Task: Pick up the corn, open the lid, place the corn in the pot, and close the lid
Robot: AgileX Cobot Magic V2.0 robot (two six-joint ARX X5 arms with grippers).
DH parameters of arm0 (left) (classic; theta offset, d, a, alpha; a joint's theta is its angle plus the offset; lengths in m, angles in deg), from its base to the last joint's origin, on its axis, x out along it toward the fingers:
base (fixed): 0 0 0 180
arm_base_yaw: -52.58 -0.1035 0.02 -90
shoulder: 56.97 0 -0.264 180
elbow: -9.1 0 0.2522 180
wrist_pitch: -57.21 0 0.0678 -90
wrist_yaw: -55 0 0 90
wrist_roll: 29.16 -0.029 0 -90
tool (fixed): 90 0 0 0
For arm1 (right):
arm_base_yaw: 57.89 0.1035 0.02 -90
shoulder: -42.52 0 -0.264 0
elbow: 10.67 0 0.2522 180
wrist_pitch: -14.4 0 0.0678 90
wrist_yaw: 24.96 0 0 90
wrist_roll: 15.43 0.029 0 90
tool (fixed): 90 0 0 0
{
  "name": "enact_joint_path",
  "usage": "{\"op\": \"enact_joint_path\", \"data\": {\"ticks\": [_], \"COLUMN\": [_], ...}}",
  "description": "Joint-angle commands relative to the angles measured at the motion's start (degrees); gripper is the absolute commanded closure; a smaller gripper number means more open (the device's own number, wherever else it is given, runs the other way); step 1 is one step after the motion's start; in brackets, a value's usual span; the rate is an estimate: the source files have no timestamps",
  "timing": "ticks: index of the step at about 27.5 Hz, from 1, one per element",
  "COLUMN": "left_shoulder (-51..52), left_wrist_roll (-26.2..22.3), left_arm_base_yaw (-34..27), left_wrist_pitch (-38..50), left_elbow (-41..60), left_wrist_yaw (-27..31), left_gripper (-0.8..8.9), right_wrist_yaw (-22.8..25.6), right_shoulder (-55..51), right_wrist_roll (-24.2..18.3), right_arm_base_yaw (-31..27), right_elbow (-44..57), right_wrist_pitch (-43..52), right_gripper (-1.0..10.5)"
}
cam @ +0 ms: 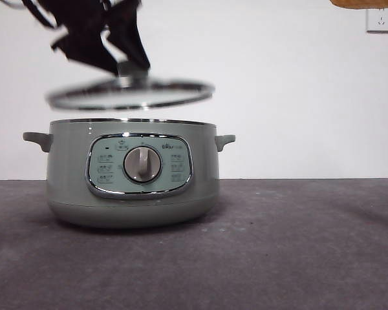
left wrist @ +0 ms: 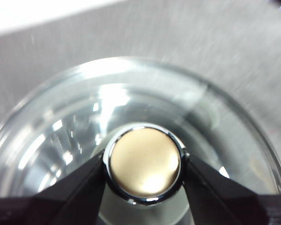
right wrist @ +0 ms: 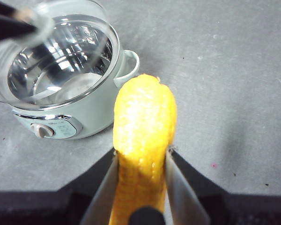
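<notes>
The sage-green pot (cam: 132, 174) stands on the grey table, its dial facing me; it also shows in the right wrist view (right wrist: 70, 105), open with a shiny inside. My left gripper (cam: 126, 64) is shut on the knob (left wrist: 144, 161) of the glass lid (cam: 130, 93) and holds the lid tilted a little above the pot's rim. In the right wrist view the lid (right wrist: 18, 56) hangs over the far side of the pot. My right gripper (right wrist: 141, 161) is shut on the yellow corn (right wrist: 143, 126) and holds it above the table beside the pot. The corn shows as an orange edge at the top right of the front view (cam: 365, 3).
The grey table (cam: 278, 245) stretches to the right of the pot. A white wall stands behind, with a socket (cam: 379, 19) at the top right.
</notes>
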Motion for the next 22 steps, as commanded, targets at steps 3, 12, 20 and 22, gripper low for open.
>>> {"op": "enact_joint_path", "data": {"ticks": [3,12,20,22], "left_shoulder": [10.84,36.61,46.93,48.72], "left_wrist_roll": [0.61,-2.71,-2.45,-2.25], "left_arm_base_yaw": [-2.54,-16.7,-19.63,-19.61], "left_wrist_pitch": [-0.68,-19.32,-28.79,-30.75], "left_elbow": [-0.66,-0.63,-0.59,-0.59], "left_wrist_yaw": [-0.76,-3.41,-3.43,-3.26], "left_gripper": [8.22,8.22,8.22,8.22], "right_wrist_yaw": [-3.74,-10.75,-8.83,-7.34], "right_shoulder": [0.55,18.47,41.31,46.71], "right_wrist_roll": [0.76,6.32,4.46,3.19], "right_arm_base_yaw": [0.07,5.42,13.88,15.17], "right_elbow": [0.0,-6.01,-27.52,-32.92], "right_wrist_pitch": [6.36,21.68,19.06,16.87], "right_gripper": [9.6,9.6,9.6,9.6]}}
